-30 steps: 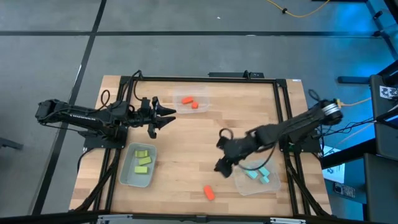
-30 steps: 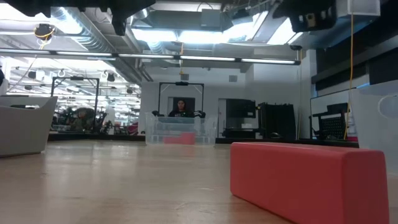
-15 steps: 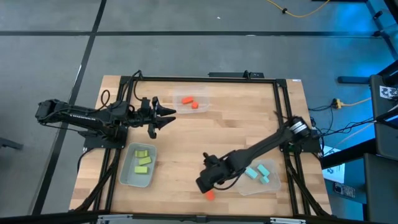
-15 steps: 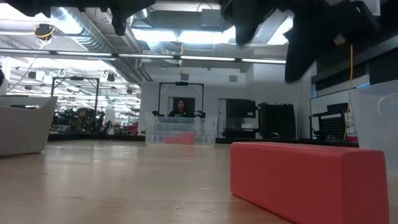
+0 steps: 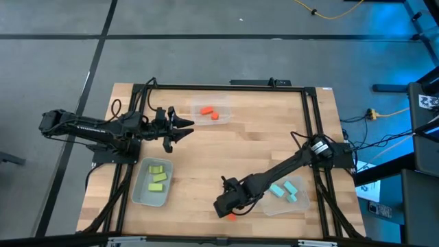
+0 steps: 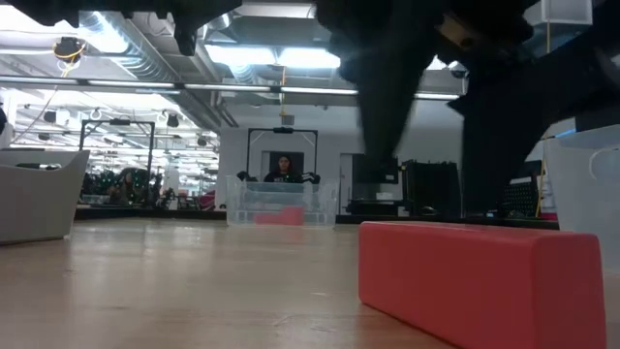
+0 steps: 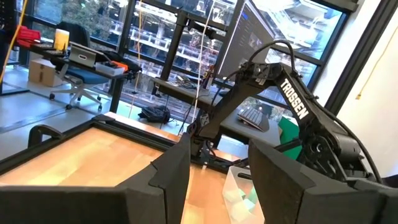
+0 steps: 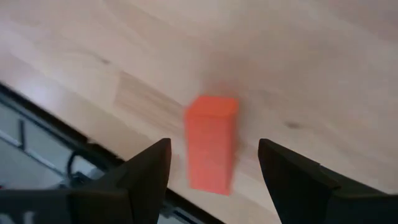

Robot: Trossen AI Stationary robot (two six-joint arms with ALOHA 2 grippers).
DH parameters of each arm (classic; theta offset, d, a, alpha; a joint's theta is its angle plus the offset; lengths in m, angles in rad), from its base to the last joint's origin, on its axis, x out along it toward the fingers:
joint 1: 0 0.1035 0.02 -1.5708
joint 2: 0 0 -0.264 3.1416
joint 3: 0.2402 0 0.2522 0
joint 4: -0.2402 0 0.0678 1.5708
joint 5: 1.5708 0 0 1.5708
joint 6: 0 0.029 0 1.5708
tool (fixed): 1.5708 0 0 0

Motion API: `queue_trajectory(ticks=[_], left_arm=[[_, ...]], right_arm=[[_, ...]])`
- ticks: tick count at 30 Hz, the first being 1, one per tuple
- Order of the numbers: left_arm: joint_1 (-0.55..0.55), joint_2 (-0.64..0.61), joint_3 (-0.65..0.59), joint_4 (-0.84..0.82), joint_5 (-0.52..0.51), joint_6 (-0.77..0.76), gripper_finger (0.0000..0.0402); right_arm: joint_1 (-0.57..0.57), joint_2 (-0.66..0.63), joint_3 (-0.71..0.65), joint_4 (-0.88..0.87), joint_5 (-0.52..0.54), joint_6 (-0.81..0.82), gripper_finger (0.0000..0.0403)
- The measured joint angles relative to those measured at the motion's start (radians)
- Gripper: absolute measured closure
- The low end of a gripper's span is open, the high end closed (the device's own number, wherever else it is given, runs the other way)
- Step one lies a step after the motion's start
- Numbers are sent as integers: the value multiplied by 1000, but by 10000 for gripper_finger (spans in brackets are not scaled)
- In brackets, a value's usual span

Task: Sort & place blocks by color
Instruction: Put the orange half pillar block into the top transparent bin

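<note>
Reaching with right gripper for last loose orange-red block, lying flat on bare table near front edge, just beside bin of cyan blocks. Fingers spread wide, nothing held; block lined up between them in wrist view, not yet touched. Judged best practice: descend straight, keep block centred between fingers, close across narrow sides, lift clear before swinging toward far bin holding other orange-red blocks. Risk judged: a fingertip landing on top and tipping or pushing block toward table edge. Yellow-green blocks already in near-left bin. Left gripper parked over left side of table, fingers parted, empty.
</note>
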State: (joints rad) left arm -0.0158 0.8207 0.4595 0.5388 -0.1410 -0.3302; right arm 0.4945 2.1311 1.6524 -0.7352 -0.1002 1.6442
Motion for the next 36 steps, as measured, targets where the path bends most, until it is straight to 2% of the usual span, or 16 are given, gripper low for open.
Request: queue_trajectory(ticks=[6,18,36], left_arm=[[0,0,0,0,0,0,247],[0,0,0,-3,-8,0,247],[0,0,0,-3,-37,0,247]], right_arm=[[11,40,0,128,-5,0,157],[23,52,0,54,5,-5,157],[25,46,3,-58,103,-92,157]])
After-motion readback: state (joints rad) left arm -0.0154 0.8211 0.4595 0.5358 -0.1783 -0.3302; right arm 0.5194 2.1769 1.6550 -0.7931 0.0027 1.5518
